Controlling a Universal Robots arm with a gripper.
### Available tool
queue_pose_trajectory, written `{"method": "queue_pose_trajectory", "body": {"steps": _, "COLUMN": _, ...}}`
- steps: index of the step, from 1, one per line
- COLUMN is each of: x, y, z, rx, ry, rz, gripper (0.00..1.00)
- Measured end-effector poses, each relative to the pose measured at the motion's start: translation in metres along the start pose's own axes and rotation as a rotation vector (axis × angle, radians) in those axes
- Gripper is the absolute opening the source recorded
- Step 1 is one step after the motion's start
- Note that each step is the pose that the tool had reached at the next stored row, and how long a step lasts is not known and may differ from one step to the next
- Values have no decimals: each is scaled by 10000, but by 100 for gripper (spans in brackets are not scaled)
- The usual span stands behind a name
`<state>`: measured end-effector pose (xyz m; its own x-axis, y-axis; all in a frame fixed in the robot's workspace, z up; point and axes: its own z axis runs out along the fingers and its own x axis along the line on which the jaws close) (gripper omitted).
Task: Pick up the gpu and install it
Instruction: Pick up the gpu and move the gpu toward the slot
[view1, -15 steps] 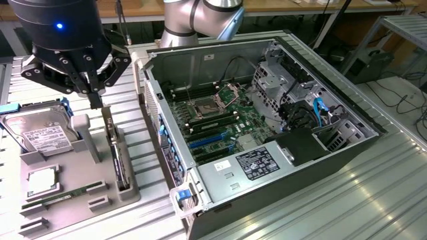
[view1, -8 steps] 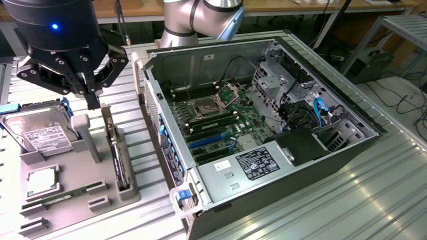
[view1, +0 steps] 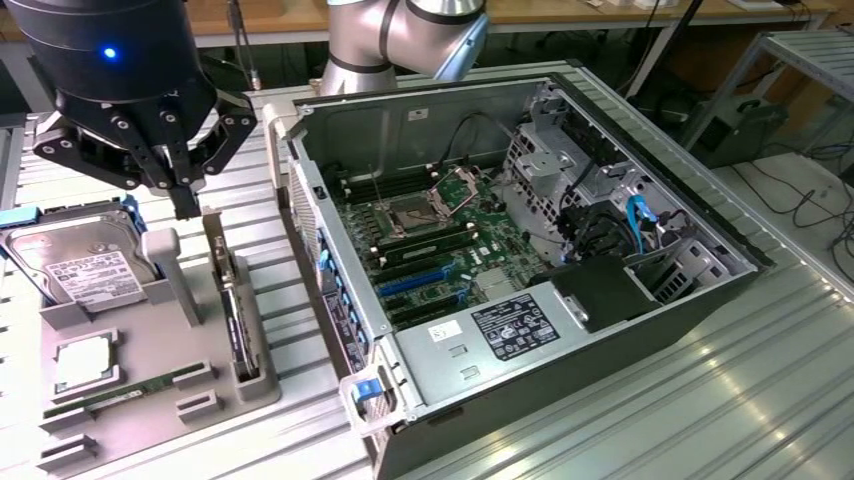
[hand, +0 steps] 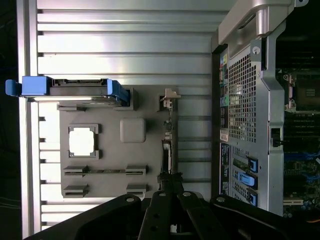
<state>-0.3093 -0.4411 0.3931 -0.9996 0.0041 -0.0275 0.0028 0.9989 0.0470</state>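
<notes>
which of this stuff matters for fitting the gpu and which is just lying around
Job: gpu, on edge in the holder's side slot; open case; tool, shut, over the holder.
Lying about: hard drive, cpu, ram stick.

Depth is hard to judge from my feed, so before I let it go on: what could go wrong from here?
1. The jaws hang shut over the graphics card, which stands on edge in the holder. Lowered like this, they could hit its top edge instead of straddling it.
2. The hard drive and the computer case flank that slot, so the bulky wrist might clip either.
</notes>
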Motion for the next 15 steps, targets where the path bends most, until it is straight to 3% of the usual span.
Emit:
{"method": "queue_pose_trajectory", "body": {"steps": 3, "x": 0, "y": 0, "z": 0, "rx": 0, "ry": 0, "rz": 0, "gripper": 11}}
{"method": "queue_pose_trajectory", "body": {"steps": 5, "x": 0, "y": 0, "z": 0, "rx": 0, "ry": 0, "rz": 0, "gripper": 24}}
{"method": "queue_pose_trajectory", "body": {"steps": 10, "x": 0, "y": 0, "z": 0, "rx": 0, "ry": 0, "rz": 0, "gripper": 36}}
{"method": "queue_pose_trajectory", "body": {"steps": 14, "x": 0, "y": 0, "z": 0, "rx": 1, "ry": 0, "rz": 0, "gripper": 60}}
{"method": "queue_pose_trajectory", "body": {"steps": 15, "x": 1, "y": 4, "z": 2, "rx": 49, "ry": 6, "rz": -1, "gripper": 60}}
